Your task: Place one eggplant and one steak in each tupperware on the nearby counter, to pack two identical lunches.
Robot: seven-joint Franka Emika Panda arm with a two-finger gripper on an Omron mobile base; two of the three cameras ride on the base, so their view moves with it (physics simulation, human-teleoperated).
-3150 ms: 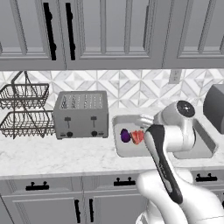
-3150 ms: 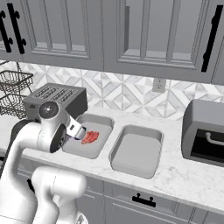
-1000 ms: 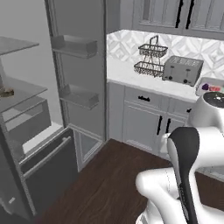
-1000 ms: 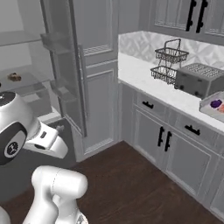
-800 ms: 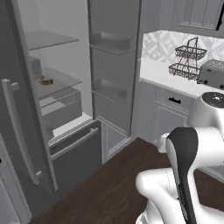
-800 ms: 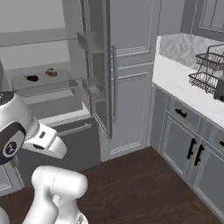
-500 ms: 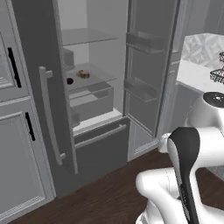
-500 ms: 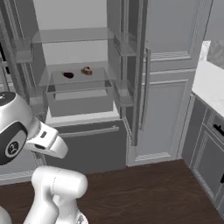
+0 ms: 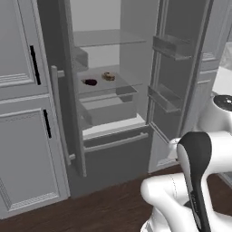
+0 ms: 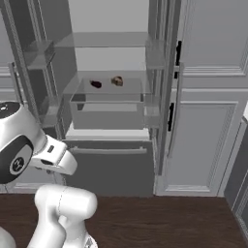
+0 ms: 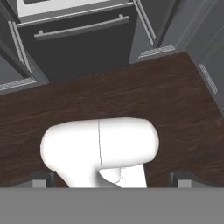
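Robot base faces an open fridge (image 9: 113, 90); arm is tucked low, gripper (image 11: 112, 186) pointing down at the dark wood floor (image 11: 175, 100), jaws spread wide w/ nothing btwn them. On the glass shelf (image 10: 109, 89) mid-fridge sit two small items: a dark purple lump, the eggplant (image 9: 90, 82), and just beside it, not touching, a brownish piece that looks like the steak (image 9: 108, 76), tho it's too small to be sure. In the right base view they show as eggplant (image 10: 96, 84) left, steak (image 10: 116, 81) right. Tupperware and counter aren't where the cams point now. Handling, my guess: eggplant is light, firm, glossy, so prob slippery and apt to roll; best pinched across its short middle, jaws square to the long axis. Steak is flat, soft, a bit floppy; take it edge-on across the narrow width, low to the shelf, firm squeeze ok, not fragile. Room: the shelf above leaves a low slot, so approach has to be near horizontal, from the front. Shelf front edge and the clear drawer (image 10: 107, 110) below it stick out toward the robot. Open door (image 9: 68, 90) w/ long handle on one side, door bins (image 9: 170, 47) on the other, narrow the entry. Items sit toward the front-middle, well apart from the side walls, so lateral room looks ok; vertical clearance is the tight bit.
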